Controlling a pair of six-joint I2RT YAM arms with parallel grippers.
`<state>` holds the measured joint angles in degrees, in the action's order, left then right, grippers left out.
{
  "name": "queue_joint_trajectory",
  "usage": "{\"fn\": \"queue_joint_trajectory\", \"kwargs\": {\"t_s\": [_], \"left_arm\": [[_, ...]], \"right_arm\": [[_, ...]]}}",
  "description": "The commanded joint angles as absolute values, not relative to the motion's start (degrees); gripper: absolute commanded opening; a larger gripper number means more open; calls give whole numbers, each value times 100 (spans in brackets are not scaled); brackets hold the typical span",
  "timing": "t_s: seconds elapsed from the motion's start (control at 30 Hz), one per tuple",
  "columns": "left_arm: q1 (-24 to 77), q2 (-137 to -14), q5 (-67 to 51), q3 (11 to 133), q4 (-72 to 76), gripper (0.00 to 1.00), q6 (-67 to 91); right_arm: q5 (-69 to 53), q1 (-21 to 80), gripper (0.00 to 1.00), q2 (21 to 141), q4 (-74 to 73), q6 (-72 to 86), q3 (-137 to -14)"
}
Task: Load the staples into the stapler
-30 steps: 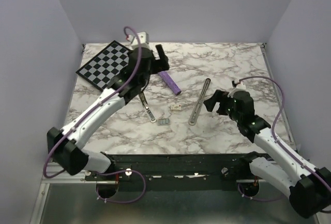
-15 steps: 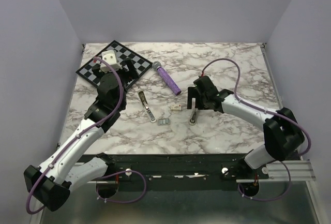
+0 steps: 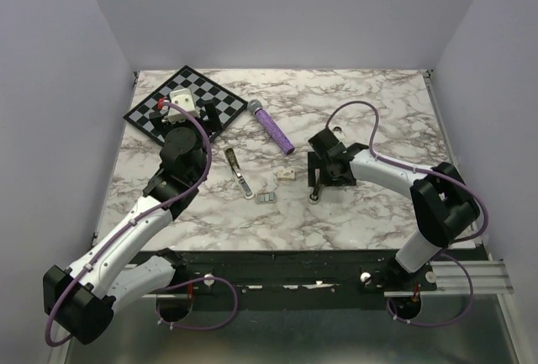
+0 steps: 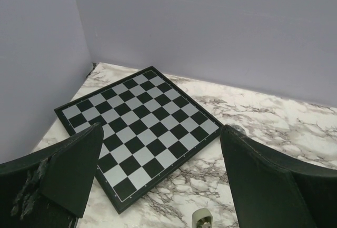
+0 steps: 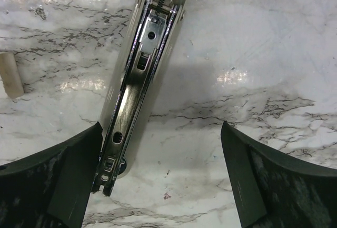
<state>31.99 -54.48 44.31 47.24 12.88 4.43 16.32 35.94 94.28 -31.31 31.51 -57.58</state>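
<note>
On the marble table (image 3: 387,103) between lilac walls (image 3: 294,11), the opened stapler (image 5: 139,80) points away from the arms, below the open right jaws; the left jaws are also open.

Bright, even light; glare streaks the marble table (image 5: 263,38); focus sharp.

A robot lab cell: plain lilac walls (image 3: 286,11) box in a marble-topped table (image 3: 403,95).
</note>
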Motion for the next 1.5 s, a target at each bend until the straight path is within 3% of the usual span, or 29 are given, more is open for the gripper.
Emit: {"fn": "queue_joint_trajectory", "kwargs": {"t_s": [0.0, 0.4, 0.77, 0.9, 1.1, 1.47], "left_arm": [[3182, -5370, 4597, 4614, 1635, 99, 272], [3173, -5423, 4605, 4553, 1731, 99, 246], [3173, -5326, 4605, 4500, 1802, 99, 246], [3173, -5203, 4676, 4395, 1959, 99, 141], [3173, -5036, 4887, 4202, 2338, 99, 35], [3173, -5001, 4843, 4104, 2496, 99, -132]], "right_arm": [[1942, 3490, 100, 9326, -3454, 3190, -5590], [2145, 3305, 100, 8851, -3674, 2866, -5414], [494, 3892, 98, 8270, -3648, 1302, -6547], [79, 4157, 90, 8709, -3551, 932, -7083], [-43, 4570, 77, 9650, -3736, 1843, -7865], [113, 5159, 59, 10660, -3339, 2935, -8059]]}}
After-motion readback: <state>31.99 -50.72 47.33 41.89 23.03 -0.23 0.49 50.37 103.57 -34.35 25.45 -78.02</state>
